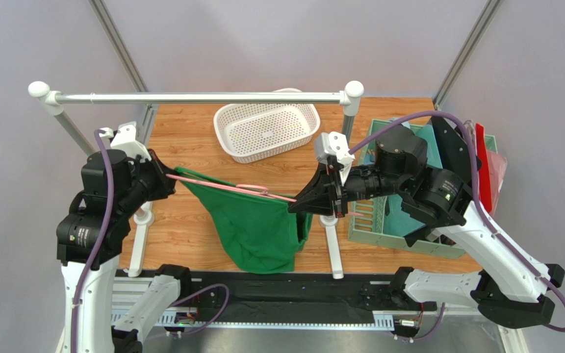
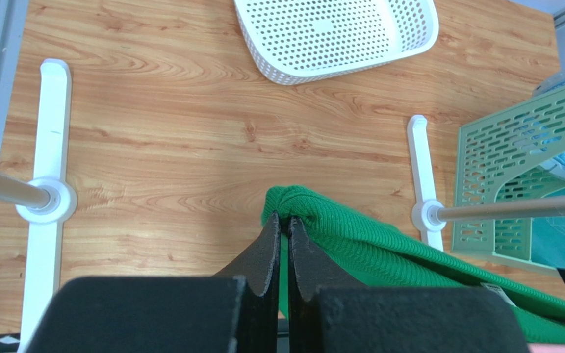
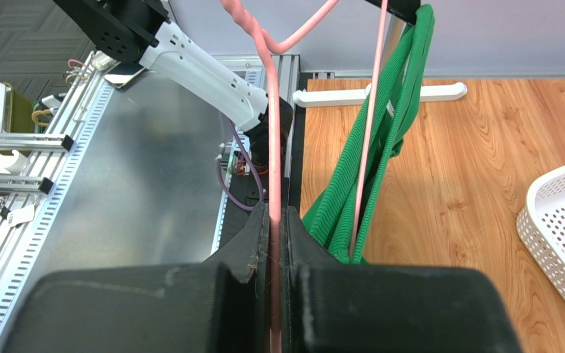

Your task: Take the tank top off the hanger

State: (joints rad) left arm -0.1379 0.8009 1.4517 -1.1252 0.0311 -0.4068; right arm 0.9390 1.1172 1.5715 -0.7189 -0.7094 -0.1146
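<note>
The bright green tank top (image 1: 260,224) hangs in the air between my two arms, still draped on the pink hanger (image 1: 226,187). My left gripper (image 1: 169,176) is shut on the garment's left shoulder, seen as a bunched green fold (image 2: 300,202) at the fingertips in the left wrist view. My right gripper (image 1: 296,204) is shut on the hanger's pink wire (image 3: 274,169). In the right wrist view the green fabric (image 3: 381,147) hangs beside the hanger's other arm. The hanger lies nearly level, pointing from left arm to right.
A white perforated basket (image 1: 267,131) sits on the wooden table at the back. A silver rail (image 1: 190,97) on white stands spans the back. A pale green crate (image 1: 403,213) with teal and red items stands at the right. White stand feet (image 2: 46,191) flank the garment.
</note>
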